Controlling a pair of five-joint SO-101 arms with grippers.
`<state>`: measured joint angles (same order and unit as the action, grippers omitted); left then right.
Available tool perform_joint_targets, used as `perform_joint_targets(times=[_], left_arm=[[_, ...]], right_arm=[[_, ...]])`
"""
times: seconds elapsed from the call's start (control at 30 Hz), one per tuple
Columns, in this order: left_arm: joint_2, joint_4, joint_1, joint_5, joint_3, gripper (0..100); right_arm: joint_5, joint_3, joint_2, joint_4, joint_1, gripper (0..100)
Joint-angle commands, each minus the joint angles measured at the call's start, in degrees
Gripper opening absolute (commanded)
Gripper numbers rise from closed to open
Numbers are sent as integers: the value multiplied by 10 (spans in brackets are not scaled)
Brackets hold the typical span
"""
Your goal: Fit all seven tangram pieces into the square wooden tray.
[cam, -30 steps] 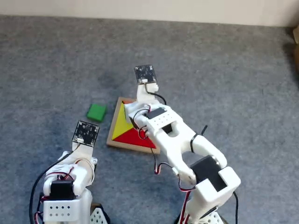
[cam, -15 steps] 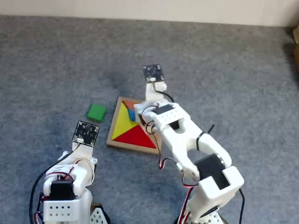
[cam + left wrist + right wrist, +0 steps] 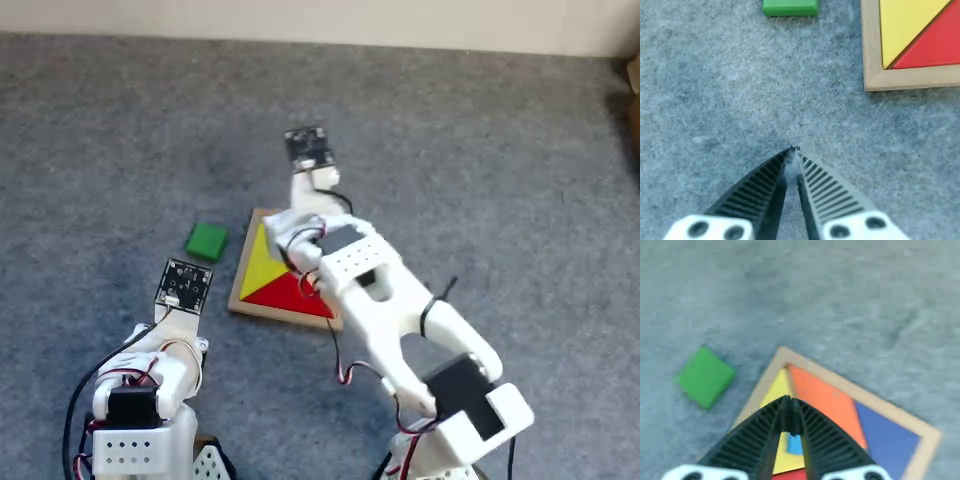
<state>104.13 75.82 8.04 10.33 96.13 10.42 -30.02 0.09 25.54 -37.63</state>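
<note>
Right arm (image 3: 370, 280) swung back over tray (image 3: 240, 285), right fingers (image 3: 765, 435) together, left fingers (image 3: 760, 190) together.

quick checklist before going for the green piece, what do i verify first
1. All pieces in the wooden tray: not ok. The green piece lies on the carpet beside it.
2. Green piece free to grasp: ok. Nothing lies on it or touches it.
3. Left gripper ready to grasp: not ok. It is shut and empty, short of the green piece.
4. Right gripper clear of the tray: not ok. It hangs shut above the pieces in it.
5. Free slot for the green piece: cannot tell. Part of the tray is hidden.
</note>
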Motion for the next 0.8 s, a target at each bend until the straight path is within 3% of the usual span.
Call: perform_joint_targets(times=[0.0,0.27,0.47,0.77], left_arm=[[4,2,7,-2,10,5],[4,2,7,-2,10,5],[4,2,7,-2,10,5],[4,2,7,-2,10,5]], right_arm=[[-4,23,-35,0,-25,4],[-4,29,66,4,-3,4],[-6,19,39,31,36,4],[-4,18,-17,30,35,4]])
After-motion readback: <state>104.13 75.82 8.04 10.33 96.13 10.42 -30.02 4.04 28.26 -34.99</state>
